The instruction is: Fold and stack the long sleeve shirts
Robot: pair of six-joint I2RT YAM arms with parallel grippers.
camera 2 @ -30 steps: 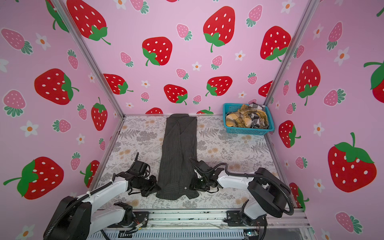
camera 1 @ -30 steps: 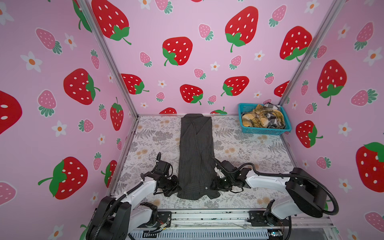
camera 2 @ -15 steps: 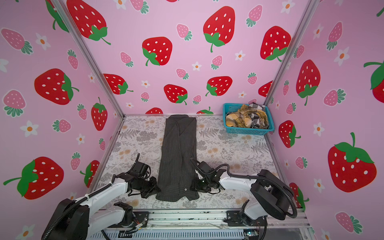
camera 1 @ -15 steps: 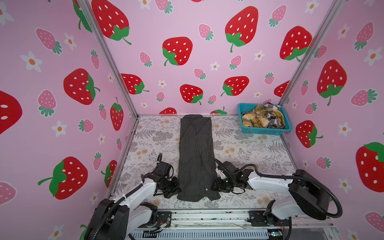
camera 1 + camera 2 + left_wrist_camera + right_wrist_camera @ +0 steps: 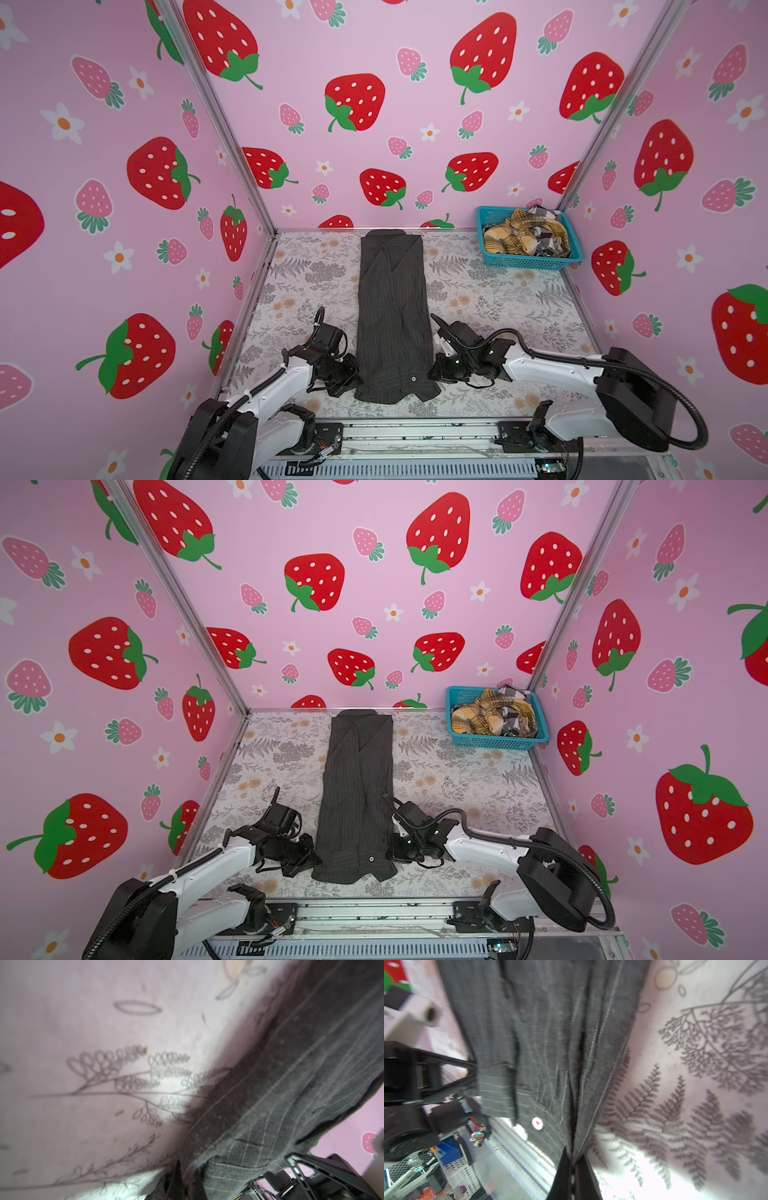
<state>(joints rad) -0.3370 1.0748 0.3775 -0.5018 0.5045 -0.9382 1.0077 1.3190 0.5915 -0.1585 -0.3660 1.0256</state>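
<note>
Barely begun: charcoal shirt [image 5: 392, 311] lies narrowed lengthwise, left gripper [image 5: 355, 379] and right gripper [image 5: 431, 372] pinching its near hem; plaid shirt [image 5: 509, 243] and checked shirt [image 5: 544, 244] wait crumpled in the basket [image 5: 528, 263].

top views overlook table [image 5: 498, 299]; wrist views skim shirt [image 5: 301, 1084].

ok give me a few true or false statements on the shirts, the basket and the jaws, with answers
1. The pinstripe shirt lies as a long narrow strip on the table. True.
2. The basket is empty. False: it holds the yellow plaid shirt and the checked shirt.
3. The left jaws and the right jaws are each shut on the pinstripe shirt's near end, on opposite edges. True.
4. The basket sits at the table's near left corner. False: it is at the far right corner.
</note>
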